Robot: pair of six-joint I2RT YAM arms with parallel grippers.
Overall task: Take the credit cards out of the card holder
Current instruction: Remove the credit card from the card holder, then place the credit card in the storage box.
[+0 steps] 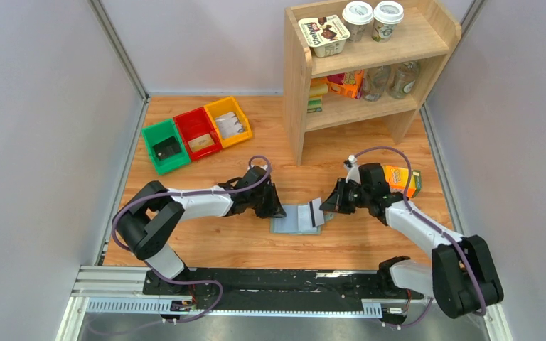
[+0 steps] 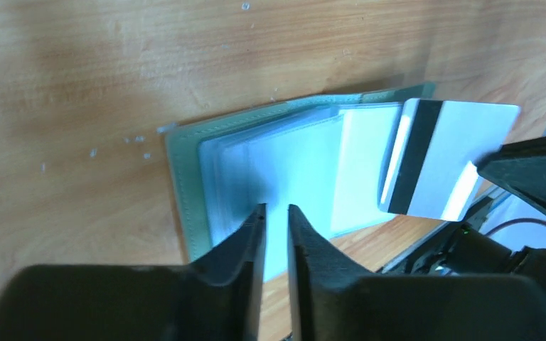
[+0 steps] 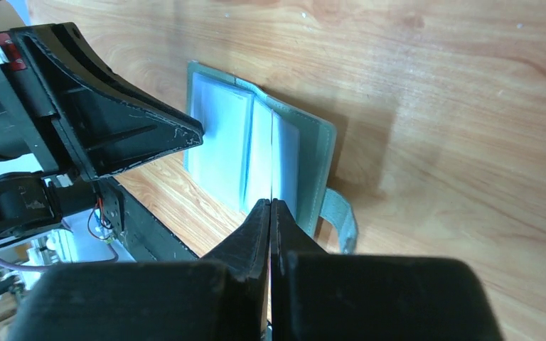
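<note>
The card holder (image 1: 295, 220) lies open on the wooden table between the two arms, its pale blue-grey panels facing up. It also shows in the left wrist view (image 2: 270, 163) and in the right wrist view (image 3: 220, 142), where its tab (image 3: 338, 217) is visible. My right gripper (image 1: 325, 207) (image 3: 270, 202) is shut on a white credit card (image 2: 444, 156) with a black stripe. It holds the card above the holder's right leaf; the right wrist view shows this card edge-on (image 3: 271, 156). My left gripper (image 1: 279, 209) (image 2: 276, 209) sits over the holder's left leaf, jaws nearly together, nothing between them.
Green (image 1: 165, 147), red (image 1: 197, 133) and yellow (image 1: 228, 121) bins stand at the back left. A wooden shelf (image 1: 298, 92) with cups and packets stands at the back right. An orange carton (image 1: 402, 179) lies just right of my right arm.
</note>
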